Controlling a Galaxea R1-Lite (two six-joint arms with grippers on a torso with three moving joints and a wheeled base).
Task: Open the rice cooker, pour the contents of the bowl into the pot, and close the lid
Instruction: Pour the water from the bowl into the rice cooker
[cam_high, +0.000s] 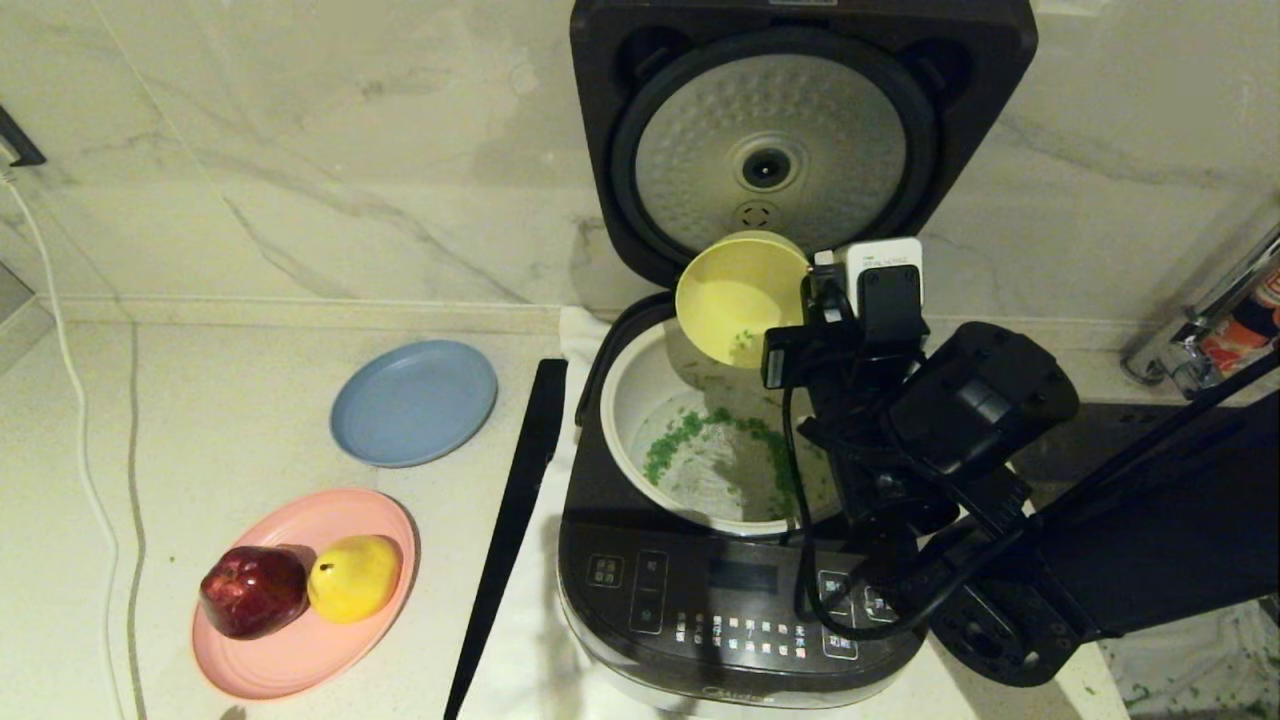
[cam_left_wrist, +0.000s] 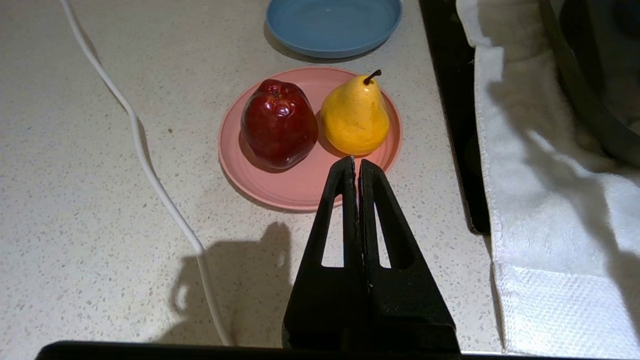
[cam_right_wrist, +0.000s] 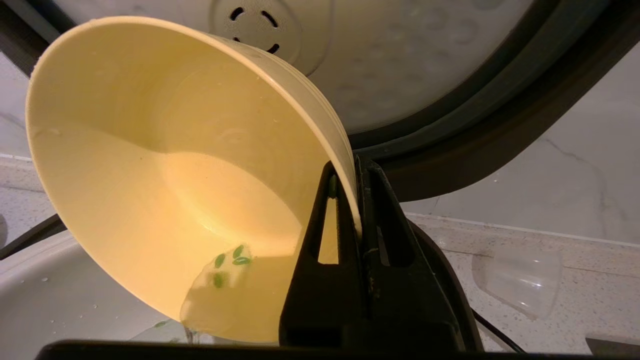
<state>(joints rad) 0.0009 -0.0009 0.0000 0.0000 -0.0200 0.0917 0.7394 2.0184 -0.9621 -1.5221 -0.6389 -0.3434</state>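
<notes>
So the bowl (cam_high: 740, 296) is tipped on its side over the pot (cam_high: 640, 420) of the rice cooker (cam_high: 730, 600), its rim pinched tight by the right gripper (cam_right_wrist: 356, 200). Most of the green bits (cam_high: 690, 432) are already seen in the pot, only a few left stuck in the bowl (cam_right_wrist: 227, 262). The lid (cam_high: 775, 150) is stood open right behind. The left gripper (cam_left_wrist: 356, 167) is parked shut on the near side of the pink plate (cam_left_wrist: 295, 190). Risk-wise: the thin-rim grip could probably be lost, or the lid bumped by the bowl.
</notes>
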